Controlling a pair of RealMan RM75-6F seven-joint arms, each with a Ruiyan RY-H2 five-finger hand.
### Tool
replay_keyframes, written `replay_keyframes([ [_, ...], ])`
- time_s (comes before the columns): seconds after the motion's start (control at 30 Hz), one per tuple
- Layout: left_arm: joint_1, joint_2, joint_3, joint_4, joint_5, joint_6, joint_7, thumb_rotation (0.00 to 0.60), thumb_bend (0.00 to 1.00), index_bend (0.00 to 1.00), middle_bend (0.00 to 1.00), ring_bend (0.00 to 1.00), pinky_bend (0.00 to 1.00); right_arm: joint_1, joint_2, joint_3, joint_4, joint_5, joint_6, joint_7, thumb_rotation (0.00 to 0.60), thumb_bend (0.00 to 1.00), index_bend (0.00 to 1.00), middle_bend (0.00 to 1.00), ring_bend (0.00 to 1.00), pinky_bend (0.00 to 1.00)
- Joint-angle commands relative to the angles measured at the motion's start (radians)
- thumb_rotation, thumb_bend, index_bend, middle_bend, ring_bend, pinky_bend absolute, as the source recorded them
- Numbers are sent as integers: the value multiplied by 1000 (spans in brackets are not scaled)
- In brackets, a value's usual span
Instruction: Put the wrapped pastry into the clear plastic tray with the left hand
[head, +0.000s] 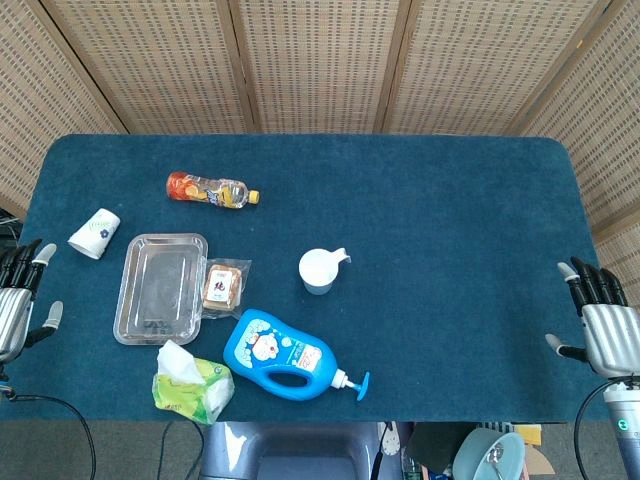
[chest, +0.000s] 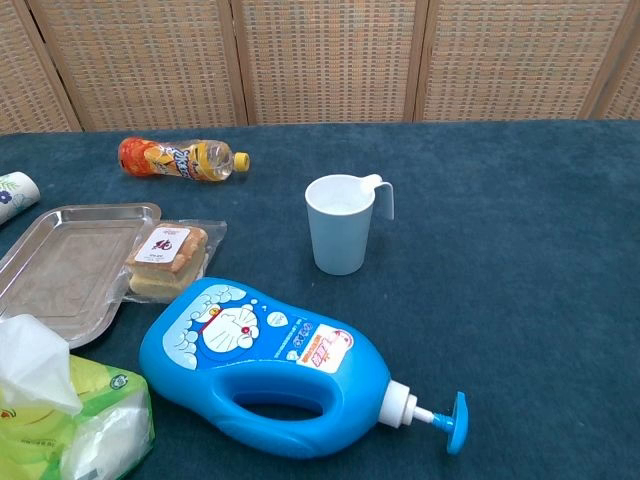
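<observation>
Nothing grasped yet. Left hand (head: 18, 300) sits at the table's 9 o'clock edge, fingers spread, holding nothing; right hand (head: 600, 325) at the 3 o'clock edge, likewise spread and empty. Neither shows in the chest view.

Wrapped pastry (head: 224, 285) lies flat on the blue cloth, just beside the clear plastic tray (head: 137, 325) on the tray's 3 o'clock side. In the chest view the wrapper's edge (chest: 165, 258) looks to touch or slightly overlap the tray rim (chest: 80, 212), can't tell which.

Risks, as I judge them:
- The left hand must cross over the tray to reach the pastry; a low approach could shove or tip the light tray.
- Pastry is thick and blocky in slick film, so fingers may slide off or pinch only loose wrapper, and it drops short of the tray.
- Blue pump bottle (head: 285, 355) lies on its side at the pastry's 5 o'clock, close by; tissue pack (head: 192, 385) sits at the tray's 5 o'clock. A wide hand could knock either.
- Paper cup (head: 94, 232) lying at the tray's 10 o'clock is along the arm's path.

Hard to see: both arms are cut off at the frame edges, and the left hand's palm is only partly visible. Tray's transparency blurs its rim. The white mug (head: 320, 270) and drink bottle (head: 208, 189) are well apart, no concern.
</observation>
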Motion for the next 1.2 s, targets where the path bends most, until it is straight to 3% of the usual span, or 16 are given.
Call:
replay_keyframes([
  [0.03, -3, 1, -1, 0, -2, -5, 1, 600, 467, 0, 0, 0, 0, -2, 0, 1, 2, 4, 2, 2, 600, 181, 0, 0, 0, 0],
  [0.63, -18, 21, 8, -31, 7, -34, 14, 600, 472, 0, 0, 0, 0, -22, 2, -9, -8, -14, 38, -7, 600, 181, 0, 0, 0, 0],
  [1.2, -229, 78, -58, -107, -203, -427, -79, 600, 485, 0, 0, 0, 0, 6, -18, 6, 86, 9, -14, 85, 600, 181, 0, 0, 0, 0],
])
